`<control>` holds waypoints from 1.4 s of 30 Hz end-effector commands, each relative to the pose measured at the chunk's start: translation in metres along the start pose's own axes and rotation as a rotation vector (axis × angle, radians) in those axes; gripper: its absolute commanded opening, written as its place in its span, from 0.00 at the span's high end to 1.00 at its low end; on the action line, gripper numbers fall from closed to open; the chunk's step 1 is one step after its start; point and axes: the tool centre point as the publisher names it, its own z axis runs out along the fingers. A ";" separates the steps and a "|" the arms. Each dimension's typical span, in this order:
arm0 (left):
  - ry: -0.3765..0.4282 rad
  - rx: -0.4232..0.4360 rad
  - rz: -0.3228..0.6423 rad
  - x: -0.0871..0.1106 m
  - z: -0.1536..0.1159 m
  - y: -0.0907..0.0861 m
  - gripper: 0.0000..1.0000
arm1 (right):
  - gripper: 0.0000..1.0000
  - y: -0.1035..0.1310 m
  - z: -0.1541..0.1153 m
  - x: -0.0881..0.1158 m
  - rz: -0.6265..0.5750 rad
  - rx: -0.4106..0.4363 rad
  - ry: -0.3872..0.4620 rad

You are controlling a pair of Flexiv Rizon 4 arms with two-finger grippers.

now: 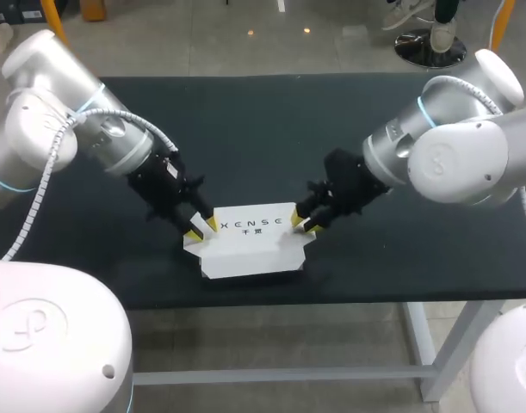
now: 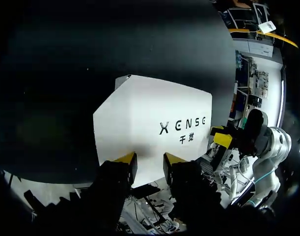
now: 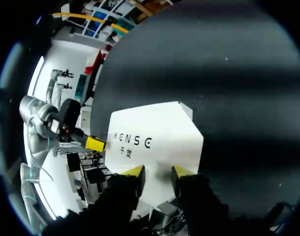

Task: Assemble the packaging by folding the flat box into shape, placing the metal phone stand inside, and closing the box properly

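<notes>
A white folded box (image 1: 250,245) with dark lettering on its top lies near the front edge of the table. My left gripper (image 1: 202,226) is at the box's left end and my right gripper (image 1: 304,224) at its right end. In the left wrist view the box (image 2: 145,123) lies just ahead, its near edge showing in the gap of the open left gripper (image 2: 150,160). The right wrist view is the mirror of this: the box (image 3: 154,132) and the open right gripper (image 3: 158,171) over its near edge. No metal phone stand shows.
The dark table (image 1: 245,129) stretches bare behind and to both sides of the box. Its front edge (image 1: 271,297) runs close below the box. Each wrist view catches the other arm's yellow tip beyond the box's far end (image 2: 222,139) (image 3: 95,143).
</notes>
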 end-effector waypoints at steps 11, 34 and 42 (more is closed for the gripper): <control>-0.111 0.087 0.029 -0.002 -0.002 0.010 0.58 | 0.59 0.003 0.002 -0.002 -0.021 0.111 -0.090; -0.236 0.188 0.125 -0.014 0.012 0.013 0.54 | 0.59 -0.004 0.008 -0.016 -0.044 0.109 -0.187; -0.256 0.204 0.145 -0.019 0.013 0.013 0.53 | 0.59 -0.005 0.009 -0.018 -0.051 0.109 -0.200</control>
